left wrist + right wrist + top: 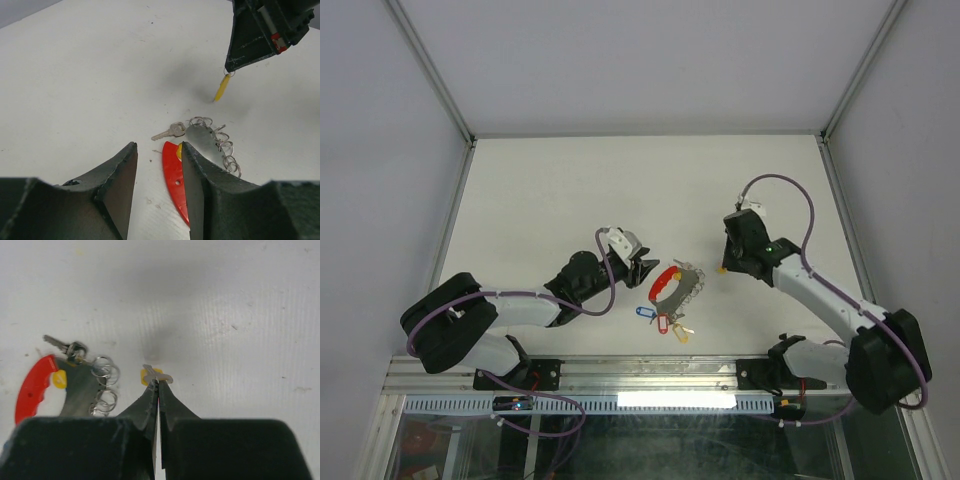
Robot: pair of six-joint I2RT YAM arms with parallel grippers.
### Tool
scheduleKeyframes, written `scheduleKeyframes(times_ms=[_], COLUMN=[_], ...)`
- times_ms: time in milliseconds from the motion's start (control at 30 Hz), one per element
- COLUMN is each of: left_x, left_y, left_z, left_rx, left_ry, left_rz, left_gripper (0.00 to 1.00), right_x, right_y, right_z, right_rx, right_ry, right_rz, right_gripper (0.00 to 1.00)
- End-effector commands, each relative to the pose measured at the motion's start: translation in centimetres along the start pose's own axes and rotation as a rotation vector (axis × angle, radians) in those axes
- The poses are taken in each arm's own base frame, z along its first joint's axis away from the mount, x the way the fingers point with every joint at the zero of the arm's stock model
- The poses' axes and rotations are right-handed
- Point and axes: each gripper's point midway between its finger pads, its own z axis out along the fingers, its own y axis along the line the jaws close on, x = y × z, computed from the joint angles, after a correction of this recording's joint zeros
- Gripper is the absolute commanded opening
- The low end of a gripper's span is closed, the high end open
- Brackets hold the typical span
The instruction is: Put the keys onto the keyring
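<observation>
A white table [570,190] forms the floor of a pale-walled enclosure with metal posts at its far corners. The keyring [667,284] lies flat on it, about midway between the left and right edges and nearer the near edge than the far one. It is a D-shaped loop with a glossy red curved side and a flat grey straight side, and a small yellow spot shows near the far end of the arc. A row of small steel rings [697,283] runs along the grey side. The keys [662,322], with blue, red and yellow tags, lie bunched on the table at the loop's near end. One more silvery key lies at its far end.

The left gripper [645,272] is held well above the table, just left of the red side. Its fingers [120,180] are parted, with nothing held between them. The arc's tip lies on the table, clear of the fingers.

The right gripper [727,264] stands to the loop's right, apart from it. Its fingers are clenched on a single key [150,374] with a yellow tag, which hangs below the fingertips close over the table.
</observation>
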Motion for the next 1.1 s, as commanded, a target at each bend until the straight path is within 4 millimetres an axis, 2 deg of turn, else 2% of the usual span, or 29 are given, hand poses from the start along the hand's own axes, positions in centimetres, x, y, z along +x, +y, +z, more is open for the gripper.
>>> scheduleKeyframes(times_ms=[0,133,233,267,333,400,500,633,733,867,1067], left_x=[-2.3,-2.2,-2.2,-2.3,-2.2,-2.2,-2.1,-1.9,-2.0,-1.9,-1.1], left_y=[0.9,1.2,1.3,1.4,1.6,1.6,1.6,1.6,1.6,1.5,1.6], left_z=[0.7,0.7,0.6,0.6,0.5,0.6,0.6,0.6,0.7,0.8,1.4], left_rx=[-0.040,-0.051,-0.061,-0.066,-0.074,-0.077,-0.076,-0.077,-0.073,-0.069,-0.073], left_ry=[-0.052,-0.048,-0.046,-0.047,-0.045,-0.043,-0.040,-0.035,-0.034,-0.028,0.019], left_rz=[0.000,0.004,0.007,0.007,0.007,0.007,0.006,0.006,0.006,0.008,0.002], left_gripper=[0.40,0.40,0.40,0.40,0.41,0.41,0.41,0.42,0.42,0.42,0.43], right_x=[1.4,2.1,1.1,0.6,-0.7,-1.4,-1.2,1.0,2.2,2.1,3.5], right_y=[-3.3,-2.9,-2.3,-2.2,-2.0,-1.6,0.2,3.6,4.2,5.0,6.1], right_z=[0.5,2.0,2.0,1.8,1.3,0.7,0.4,-0.3,0.0,0.5,2.0], right_rx=[0.244,0.259,0.224,0.214,0.186,0.139,-0.012,-0.221,-0.233,-0.261,-0.294], right_ry=[0.143,0.209,0.158,0.129,0.060,0.004,-0.028,0.084,0.155,0.131,0.204], right_rz=[-0.013,-0.037,-0.022,-0.018,-0.011,-0.017,-0.050,-0.074,-0.011,0.079,0.102], right_gripper=[0.00,0.02,0.32,0.39,0.45,0.48,0.50,0.51,0.55,0.62,0.62])
